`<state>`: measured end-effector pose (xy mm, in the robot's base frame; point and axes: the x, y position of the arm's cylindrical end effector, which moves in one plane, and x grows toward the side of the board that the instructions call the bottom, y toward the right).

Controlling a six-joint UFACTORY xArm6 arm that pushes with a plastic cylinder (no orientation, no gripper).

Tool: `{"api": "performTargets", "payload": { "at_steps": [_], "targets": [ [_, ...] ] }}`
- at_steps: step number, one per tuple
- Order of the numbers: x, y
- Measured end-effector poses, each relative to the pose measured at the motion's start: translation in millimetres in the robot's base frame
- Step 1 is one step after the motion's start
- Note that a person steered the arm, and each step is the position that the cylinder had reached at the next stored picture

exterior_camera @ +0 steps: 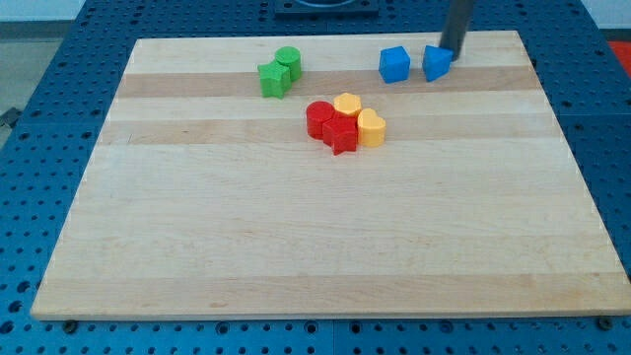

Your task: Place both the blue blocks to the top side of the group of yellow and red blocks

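Note:
Two blue blocks lie near the view's top right of the wooden board (296, 227): a blue cube (394, 65) and, just to its right, a blue wedge-like block (437, 63). My tip (451, 52) touches the top right side of the right blue block. A tight group sits near the board's middle top: a red cylinder (318, 118), a red star-like block (341, 133), a yellow hexagon-like block (347, 104) and a yellow heart-like block (371, 127). The blue blocks lie up and to the right of this group.
Two green blocks touch each other at the view's top left of the group: a green cylinder (288, 61) and a green star-like block (273, 79). The board rests on a blue perforated table (59, 89).

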<state>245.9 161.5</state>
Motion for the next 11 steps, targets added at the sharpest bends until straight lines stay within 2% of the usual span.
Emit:
{"api": "performTargets", "payload": {
  "at_steps": [1,3,4,5,7,9,10,11],
  "targets": [
    [0,-20],
    [5,50],
    [32,58],
    [39,42],
    [15,-20],
    [14,-112],
    [14,-138],
    [14,-138]
  ]
}}
